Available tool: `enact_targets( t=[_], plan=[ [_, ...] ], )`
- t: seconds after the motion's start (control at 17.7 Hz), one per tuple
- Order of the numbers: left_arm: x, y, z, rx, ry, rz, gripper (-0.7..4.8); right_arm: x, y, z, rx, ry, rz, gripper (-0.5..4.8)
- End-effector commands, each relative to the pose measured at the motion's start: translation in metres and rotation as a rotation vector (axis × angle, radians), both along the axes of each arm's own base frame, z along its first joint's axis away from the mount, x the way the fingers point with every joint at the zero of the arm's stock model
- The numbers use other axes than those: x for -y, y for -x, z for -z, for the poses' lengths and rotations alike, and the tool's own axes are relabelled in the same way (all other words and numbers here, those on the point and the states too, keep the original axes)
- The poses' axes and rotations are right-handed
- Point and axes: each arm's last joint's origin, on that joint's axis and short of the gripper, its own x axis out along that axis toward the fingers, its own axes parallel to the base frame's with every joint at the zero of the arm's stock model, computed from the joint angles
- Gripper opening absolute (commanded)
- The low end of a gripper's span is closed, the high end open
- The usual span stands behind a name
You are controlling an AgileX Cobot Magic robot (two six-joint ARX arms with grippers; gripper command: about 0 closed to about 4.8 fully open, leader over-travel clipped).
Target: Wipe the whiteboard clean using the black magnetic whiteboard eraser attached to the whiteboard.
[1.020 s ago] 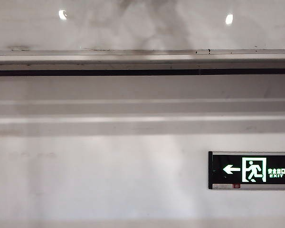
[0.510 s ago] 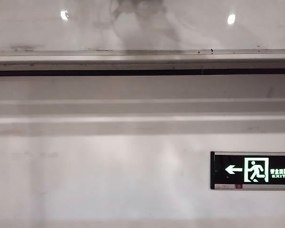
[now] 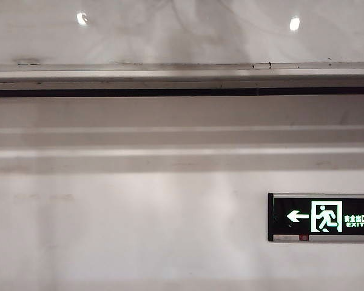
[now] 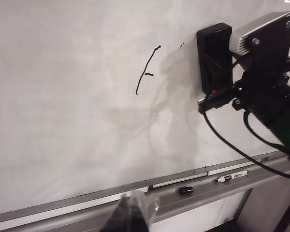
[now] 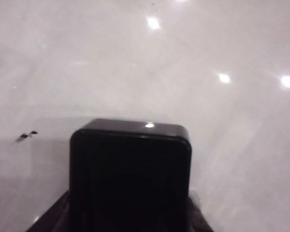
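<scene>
Since the earlier exterior picture, the dark smudged reflection in the top of the whiteboard [image 3: 182, 30] had thinned and drifted, while the exit sign [image 3: 321, 217] sat almost where it was.

Nearest to me, my right claw [image 5: 130, 212] had its jaws spread wide around the black eraser [image 5: 130, 174], holding it flat against the board. The block filled the lower middle of my right wrist view, so my fingertips were barely visible at its sides. My left claw [image 4: 130, 217] was shut on nothing, hanging low by the metal rail [image 4: 87, 203], well apart from the work.

From the left wrist view the eraser [image 4: 214, 58] sat on the board beside a curved black pen stroke [image 4: 146, 70] and a small fleck, both still unwiped. I judged the risk to be a tilted block: if one edge lifted, the pad would skip over the ink, or the magnet would drag it out of my grip.

On the rail lay a marker [image 4: 232, 175] and a small black cap [image 4: 186, 190]; a low sweep could knock them off.

Farther off, the board was glossy, mirroring round ceiling lights, with a matte white wall below.
</scene>
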Motion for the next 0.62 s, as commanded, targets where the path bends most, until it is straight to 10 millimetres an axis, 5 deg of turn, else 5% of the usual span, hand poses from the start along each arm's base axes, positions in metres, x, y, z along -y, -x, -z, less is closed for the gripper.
enact_targets(
  t=[0.06, 0.34, 0.62],
  plan=[
    [0.0, 0.002, -0.003, 0.017, 0.002, 0.007, -0.05, -0.01, -0.004, 0.014, -0.091, 0.118, -0.155, 0.45],
    [0.0, 0.002, -0.001, 0.001, -0.001, 0.008, -0.05, -0.024, -0.004, 0.024, -0.128, 0.175, -0.258, 0.43],
    [0.0, 0.002, -0.001, 0.001, 0.0, 0.008, -0.05, -0.017, 0.002, 0.004, 0.058, 0.04, -0.164, 0.43]
  ],
)
